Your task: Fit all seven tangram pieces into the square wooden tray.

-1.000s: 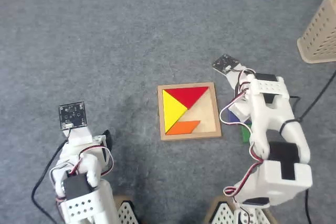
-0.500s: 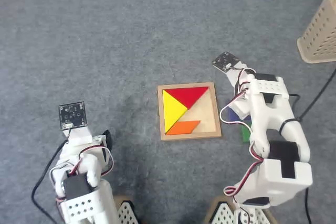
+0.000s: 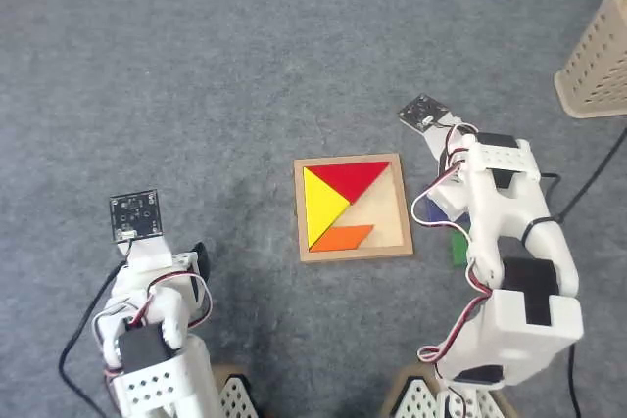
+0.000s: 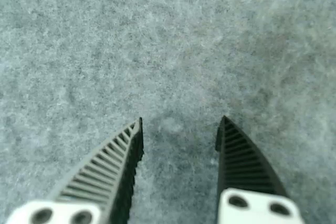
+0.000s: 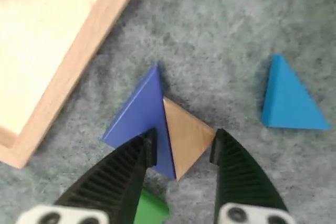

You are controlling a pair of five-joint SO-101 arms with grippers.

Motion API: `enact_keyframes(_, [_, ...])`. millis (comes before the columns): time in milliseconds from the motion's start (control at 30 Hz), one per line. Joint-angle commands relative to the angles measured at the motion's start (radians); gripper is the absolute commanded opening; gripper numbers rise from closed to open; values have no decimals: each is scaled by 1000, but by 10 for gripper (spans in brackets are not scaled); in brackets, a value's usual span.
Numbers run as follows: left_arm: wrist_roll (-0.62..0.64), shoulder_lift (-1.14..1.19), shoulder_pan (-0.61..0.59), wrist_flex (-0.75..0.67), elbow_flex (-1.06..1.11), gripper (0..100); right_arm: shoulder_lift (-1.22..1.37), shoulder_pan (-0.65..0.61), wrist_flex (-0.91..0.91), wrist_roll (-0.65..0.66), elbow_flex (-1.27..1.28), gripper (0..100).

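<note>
I have the right claw spread and hanging low over the loose pieces just beside the tray, on the side away from the left arm. I judge the tan triangle to be the pick, since it lies between the two jaws. One jaw tip is at the tan triangle's free corner. The other is over the seam where the tan triangle touches the dark blue triangle. Those two lie edge to edge, so I expect closing here could drag or lift the blue one too, and the jaw on that side wants to land on tan wood rather than on blue. The green piece shows under the claw's near finger, close to the pair, while the light blue triangle lies apart on the grey surface. In the tray, the red triangle, yellow triangle and orange parallelogram are packed against the top and far side. That leaves bare wood along the side nearest the right arm, which suits feeding the remaining four in from there. By my count that is three pieces seated and four to go. The left claw is also spread, holding nothing, pointed at bare surface near its own base and well apart from the tray, out of the working arm's way.
</note>
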Motion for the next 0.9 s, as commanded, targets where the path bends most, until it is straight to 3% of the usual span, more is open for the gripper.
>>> enact_keyframes(0, [-5, -14, 2, 5, -13, 216, 25, 22, 59, -3, 5, 148])
enact_keyframes(200, [-5, -14, 2, 5, -13, 216, 27, 44, 62, -9, 0, 191])
enact_keyframes(867, [-5, -14, 2, 5, -13, 216, 27, 91, 58, -9, -133, 191])
